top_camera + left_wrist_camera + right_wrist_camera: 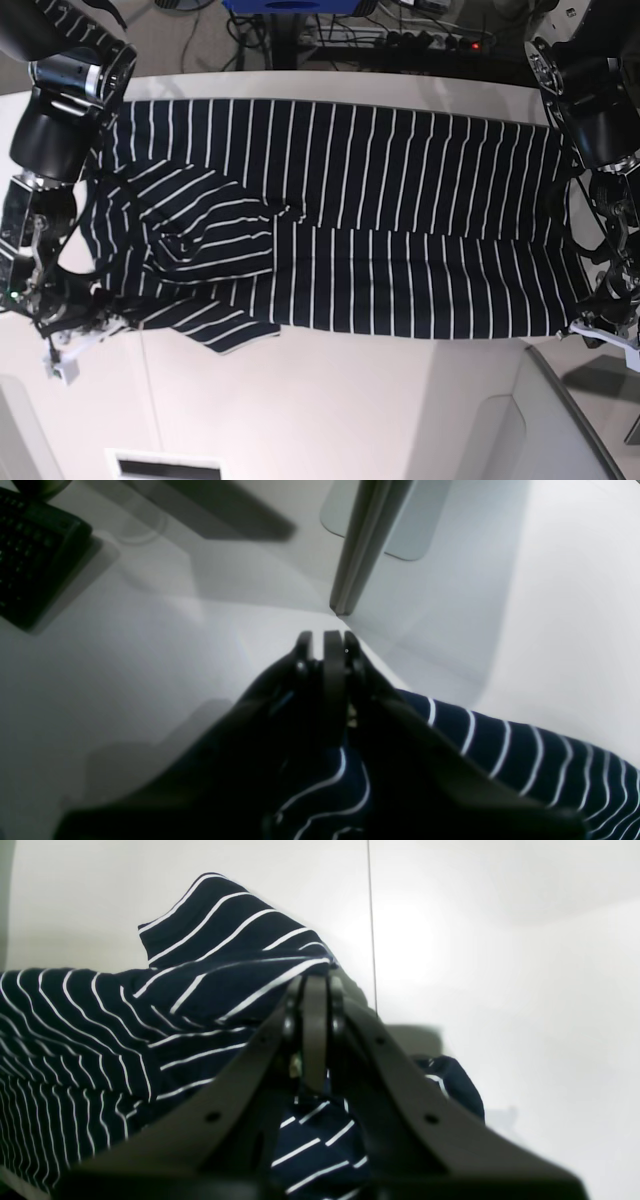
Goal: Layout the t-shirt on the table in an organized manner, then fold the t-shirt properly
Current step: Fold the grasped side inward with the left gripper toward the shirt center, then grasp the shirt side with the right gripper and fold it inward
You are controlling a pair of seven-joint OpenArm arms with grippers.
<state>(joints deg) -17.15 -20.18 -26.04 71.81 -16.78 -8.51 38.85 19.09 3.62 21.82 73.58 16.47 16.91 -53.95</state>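
Worktop (330, 400), white and bare along its near edge, sits closest to the base camera and is the largest thing in view. T-shirt (380, 250) is next in size: it lies spread across the worktop with its long axis running side to side, mostly flat. The one untidy zone is the end toward the right arm, where a sleeve or flap is folded back over the body in a bunched triangle.

Right tool (314, 990): jaws closed together, striped cloth bunched round and under the fingertips; judged to be pinching the near corner of the t-shirt, though the clamped fabric itself is hidden.

Left tool (327, 645): jaws closed too, t-shirt fabric trailing from underneath; a grip on the opposite near corner seems likely.

Key relation: each tool sits at one near end of the t-shirt, garment stretched between them along its long axis. Right arm is nearer the crumpled flap, so flattening it probably falls to that side. Layout stage, not yet folding.
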